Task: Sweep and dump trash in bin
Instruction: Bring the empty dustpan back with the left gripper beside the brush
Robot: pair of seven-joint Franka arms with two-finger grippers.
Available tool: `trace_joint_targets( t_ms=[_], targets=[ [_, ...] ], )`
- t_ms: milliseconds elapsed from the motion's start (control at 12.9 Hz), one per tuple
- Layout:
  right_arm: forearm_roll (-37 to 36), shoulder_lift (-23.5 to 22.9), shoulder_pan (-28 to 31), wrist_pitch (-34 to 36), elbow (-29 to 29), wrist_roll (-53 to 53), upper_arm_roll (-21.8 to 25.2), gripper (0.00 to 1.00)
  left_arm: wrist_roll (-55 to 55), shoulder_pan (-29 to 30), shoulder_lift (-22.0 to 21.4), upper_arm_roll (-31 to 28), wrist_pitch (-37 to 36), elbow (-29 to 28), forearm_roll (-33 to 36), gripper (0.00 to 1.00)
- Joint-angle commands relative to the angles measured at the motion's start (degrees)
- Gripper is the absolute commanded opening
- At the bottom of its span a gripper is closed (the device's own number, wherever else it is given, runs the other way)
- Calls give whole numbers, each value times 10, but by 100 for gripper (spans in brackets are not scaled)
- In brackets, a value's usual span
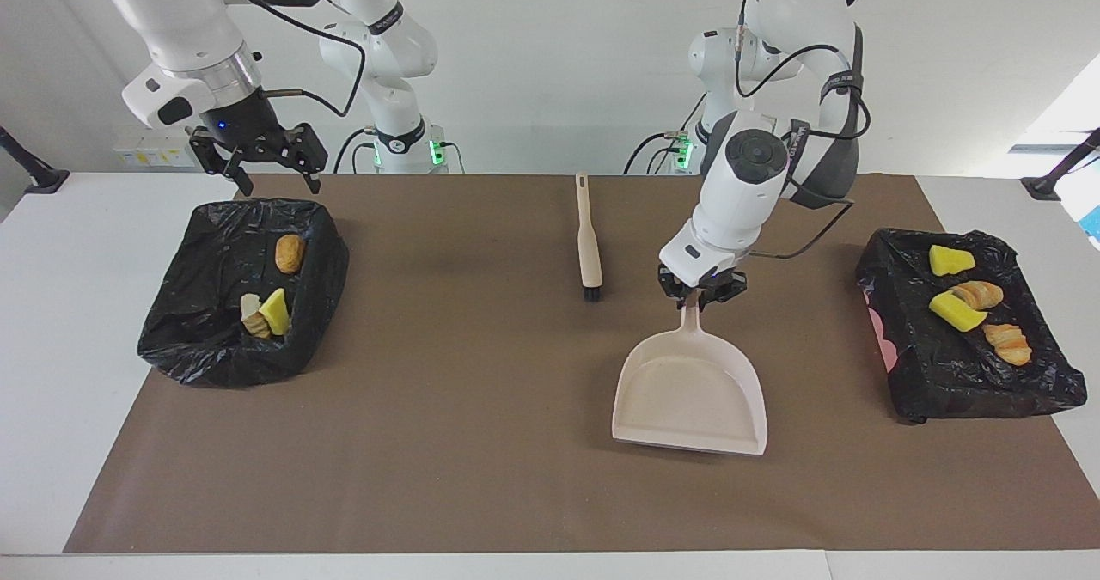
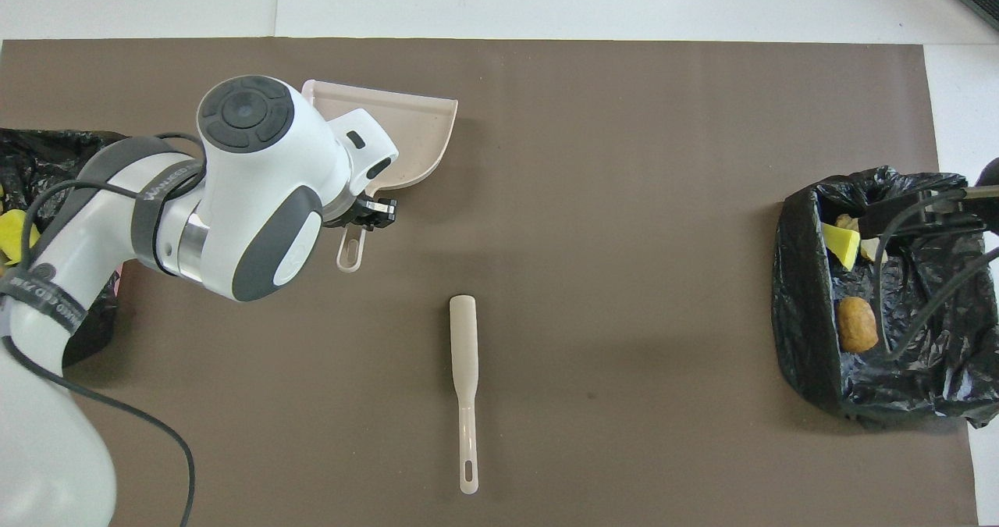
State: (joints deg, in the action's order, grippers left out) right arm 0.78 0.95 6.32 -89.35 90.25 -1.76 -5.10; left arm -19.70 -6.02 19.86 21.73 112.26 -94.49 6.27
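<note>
R gripper (image 1: 269, 170) hangs over the far half (seen from the robots) of the black-bagged bin (image 1: 172, 339) at the R arm's end of the table, fingers spread wide, nothing btwn them. Inside that bin: brown nugget (image 1: 290, 253) near the robot-side corner, then a yellow foam chunk (image 1: 276, 312) w/ a pale crumbly lump (image 1: 249, 304) and a striped bread-like piece (image 1: 256, 326) touching it, farther from the robots. All of this trash sits below the R gripper & apart from it.

Mid-mat: beige brush (image 1: 588, 238) lies flat on the brown mat (image 1: 473, 442), handle toward the robots, black bristles at the farther end.

Just beside it toward the L arm's end: L gripper (image 1: 700, 292) pinched shut on the handle of the beige dustpan (image 1: 690, 391). Pan's mouth points away from the robots; pan looks empty. Can't tell if its lip touches the mat.

L arm's end: second bagged bin (image 1: 937, 382) w/ 2 yellow foam chunks (image 1: 950, 259) (image 1: 954, 312) and 2 striped bread-like pieces (image 1: 980, 293) (image 1: 1007, 342). This trash is well apart from the L gripper, toward the L arm's end of the table from it.
</note>
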Motion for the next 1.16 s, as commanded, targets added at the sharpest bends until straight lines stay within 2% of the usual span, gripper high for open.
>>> trace_joint_targets(
  t_ms=[0,155,310,388,543,775,1085],
  targets=[
    [9,10,4,-6,10,-5,-2,100,-38,-29,40,-5,5,58,-2,0],
    [9,11,3,0,11,-6,-2,100,-64,-44,61,-5,20,72,-1,0],
    [9,11,3,0,11,-6,-2,100,-85,-58,90,-5,19,114,2,0],
    [9,11,4,0,11,-6,-2,100,-109,-73,110,-5,21,122,11,0],
    [9,11,6,1,11,-6,-2,100,-157,-92,158,-5,10,177,56,0],
    [9,11,6,1,11,-6,-1,100,-157,-109,184,0,26,180,59,0],
    [9,12,7,7,12,-6,-1,100,-153,-110,185,1,31,178,59,0]
  ],
)
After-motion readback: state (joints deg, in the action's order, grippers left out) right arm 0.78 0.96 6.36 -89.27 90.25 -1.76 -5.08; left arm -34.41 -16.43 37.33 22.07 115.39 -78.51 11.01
